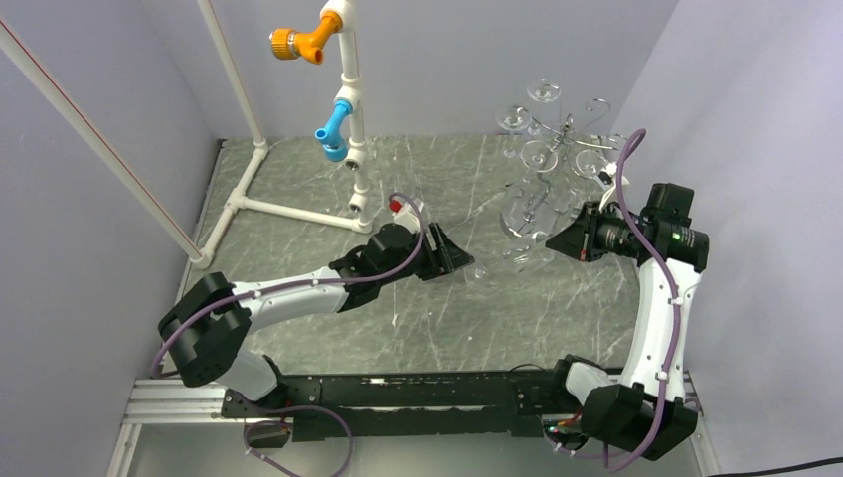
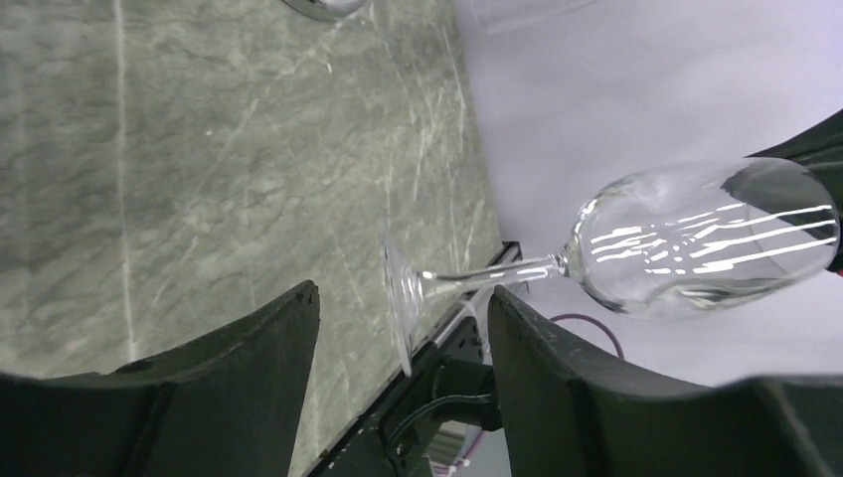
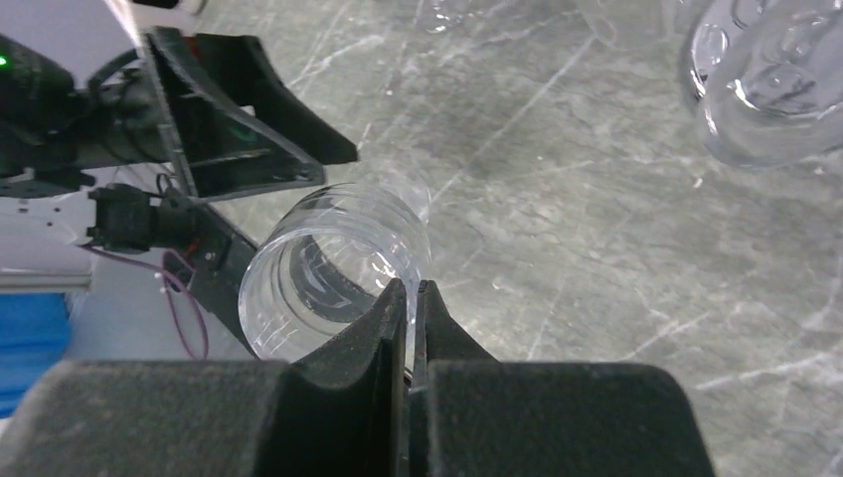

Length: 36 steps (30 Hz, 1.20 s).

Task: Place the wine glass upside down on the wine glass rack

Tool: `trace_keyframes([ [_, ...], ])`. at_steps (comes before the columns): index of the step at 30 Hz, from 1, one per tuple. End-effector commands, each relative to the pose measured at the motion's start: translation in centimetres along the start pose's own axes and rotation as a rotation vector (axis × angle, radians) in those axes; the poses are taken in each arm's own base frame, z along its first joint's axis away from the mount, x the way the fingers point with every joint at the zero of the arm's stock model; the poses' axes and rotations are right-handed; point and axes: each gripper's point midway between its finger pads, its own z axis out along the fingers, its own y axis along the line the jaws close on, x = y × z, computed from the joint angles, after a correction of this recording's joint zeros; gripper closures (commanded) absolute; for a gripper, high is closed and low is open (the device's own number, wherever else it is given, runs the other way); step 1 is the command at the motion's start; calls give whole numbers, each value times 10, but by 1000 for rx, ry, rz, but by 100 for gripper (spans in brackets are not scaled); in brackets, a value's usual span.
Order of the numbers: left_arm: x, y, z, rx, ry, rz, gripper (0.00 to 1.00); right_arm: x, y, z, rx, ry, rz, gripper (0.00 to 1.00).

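The empty wine glass (image 2: 696, 238) hangs sideways — right gripper (image 3: 410, 293) pinching its rim, left gripper (image 2: 403, 298) spread open around its foot.

Wine glass (image 2: 696, 243) tipped sideways between left gripper (image 1: 465, 262) and right gripper (image 1: 551, 242), wine glass rack (image 1: 559, 149) behind it, pipe frame (image 1: 348, 89) far left

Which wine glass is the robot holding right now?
The wine glass tipped on its side: the right gripper pinches its rim. The other glasses hang on the rack, with no gripper touching them.
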Motion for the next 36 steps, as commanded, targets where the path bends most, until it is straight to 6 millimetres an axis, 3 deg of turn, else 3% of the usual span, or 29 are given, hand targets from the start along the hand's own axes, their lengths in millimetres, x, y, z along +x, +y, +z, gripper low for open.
trace_keyframes([
  [1, -1, -34, 6, 120, 42, -75, 38, -29, 33, -7, -100, -96, -59, 100],
  [11, 4, -45, -3, 176, 74, -129, 53, -36, 37, -7, -98, -142, -67, 100],
  [14, 7, -49, -4, 190, 96, -132, 70, -39, 42, -8, -111, -154, -80, 100],
  [17, 8, -49, -3, 189, 110, -124, 97, -40, 51, -12, -131, -168, -114, 100],
  [21, -2, -44, -10, 145, 63, -83, 100, -36, 63, -16, -164, -163, -159, 100],
  [22, -7, -41, -14, 125, 42, -62, 100, -34, 63, -18, -161, -158, -197, 97],
  [23, -12, -39, -21, 98, 26, -33, 100, -31, 63, -19, -152, -144, -215, 85],
  [26, -26, -19, -48, -38, -32, 102, 100, -30, 57, -27, -67, -113, -281, 34],
  [28, -32, -3, -78, -132, -59, 192, 100, -34, 51, -31, -13, -98, -290, 10],
  [30, -42, 9, -103, -197, -92, 314, 100, -41, 55, -36, -10, -101, -313, 2],
  [32, -56, 11, -127, -230, -124, 472, 100, -50, 68, -41, -52, -127, -329, 0],
  [36, -86, -14, -161, -234, -176, 830, 100, -68, 97, -46, -183, -177, -343, 0],
])
